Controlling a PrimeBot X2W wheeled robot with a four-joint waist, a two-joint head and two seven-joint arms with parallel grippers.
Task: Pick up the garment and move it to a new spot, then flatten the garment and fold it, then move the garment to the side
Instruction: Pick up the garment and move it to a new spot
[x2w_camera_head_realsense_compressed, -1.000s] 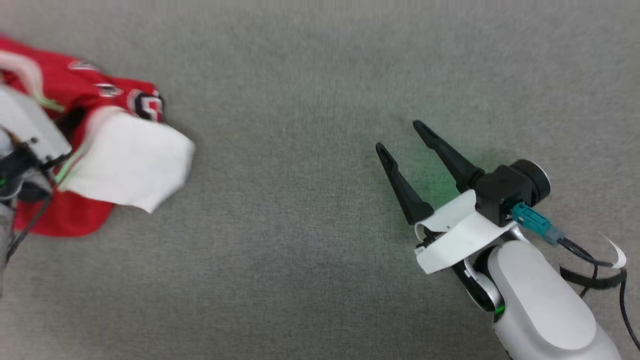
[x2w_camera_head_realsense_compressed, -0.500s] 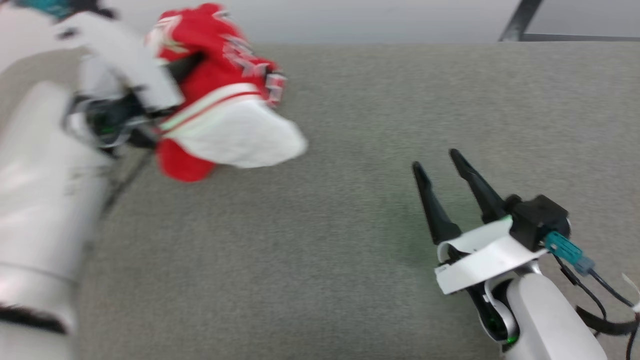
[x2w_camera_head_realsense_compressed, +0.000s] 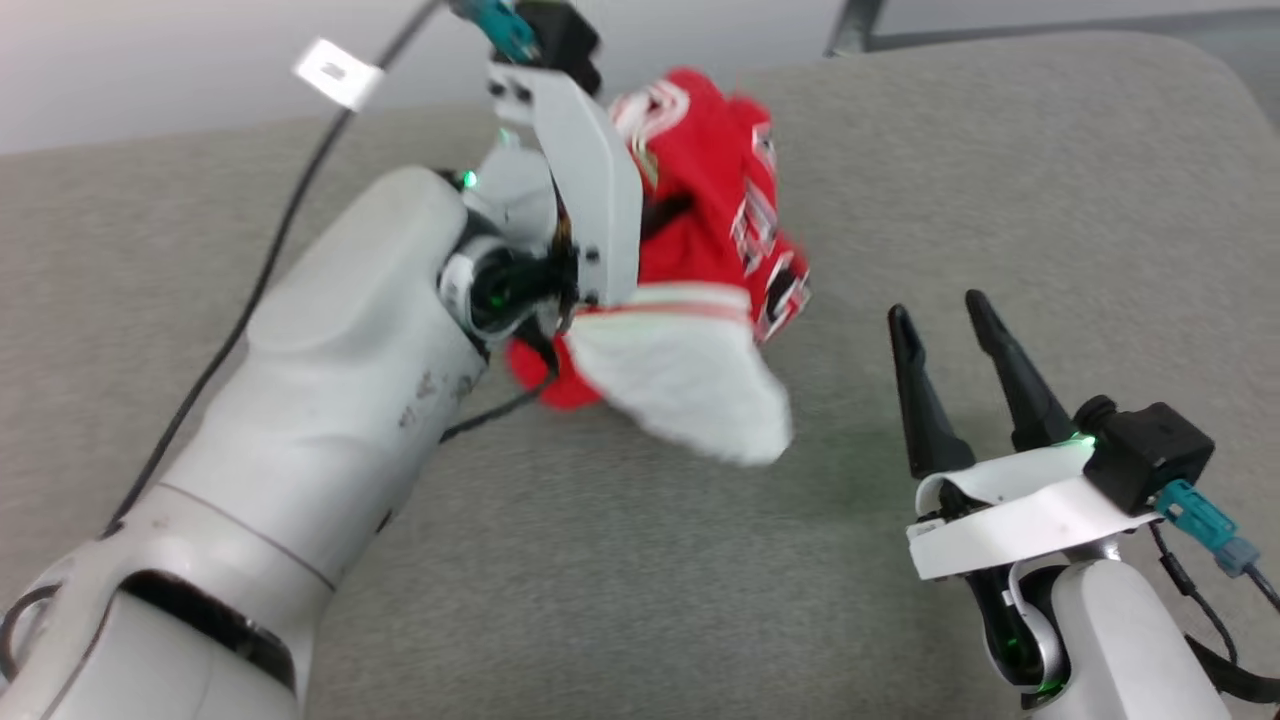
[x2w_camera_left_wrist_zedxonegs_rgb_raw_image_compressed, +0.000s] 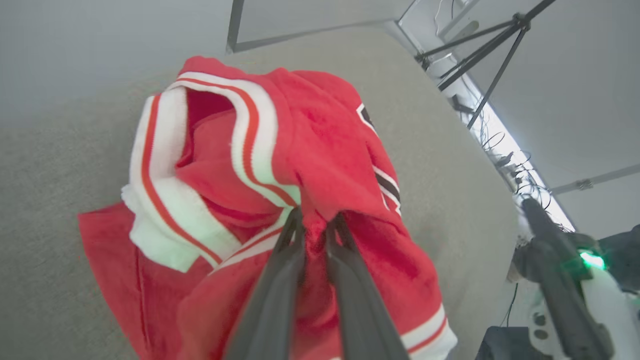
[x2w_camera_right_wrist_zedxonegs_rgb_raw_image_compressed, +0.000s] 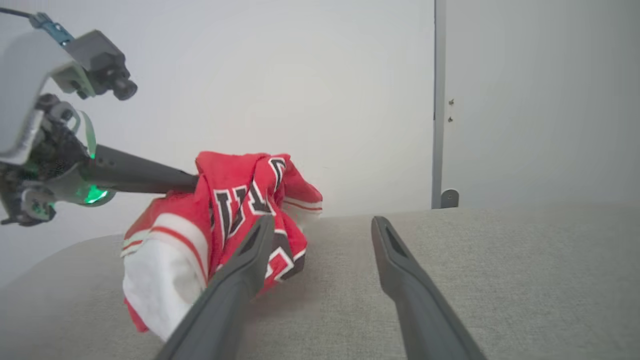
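Observation:
The garment (x2w_camera_head_realsense_compressed: 700, 230), a red jersey with white sleeves and striped trim, hangs bunched from my left gripper (x2w_camera_left_wrist_zedxonegs_rgb_raw_image_compressed: 315, 220), whose two dark fingers are shut on a fold of red cloth. In the right wrist view the garment (x2w_camera_right_wrist_zedxonegs_rgb_raw_image_compressed: 235, 210) is lifted at its top, its white sleeve drooping toward the grey surface. My right gripper (x2w_camera_head_realsense_compressed: 935, 315) stands open to the right of the garment, apart from it, with nothing between its fingers (x2w_camera_right_wrist_zedxonegs_rgb_raw_image_compressed: 250, 250).
The garment is over a grey fabric-covered surface (x2w_camera_head_realsense_compressed: 1000, 180) with a rounded far-right corner. Behind it are a pale wall (x2w_camera_right_wrist_zedxonegs_rgb_raw_image_compressed: 300, 75) and a grey upright post (x2w_camera_right_wrist_zedxonegs_rgb_raw_image_compressed: 439, 100). Tripod legs and cables (x2w_camera_left_wrist_zedxonegs_rgb_raw_image_compressed: 480, 65) stand beyond the edge.
The head camera has swung, so the whole scene has shifted. My left arm has carried the garment rightward, closer to my right gripper, which stays open.

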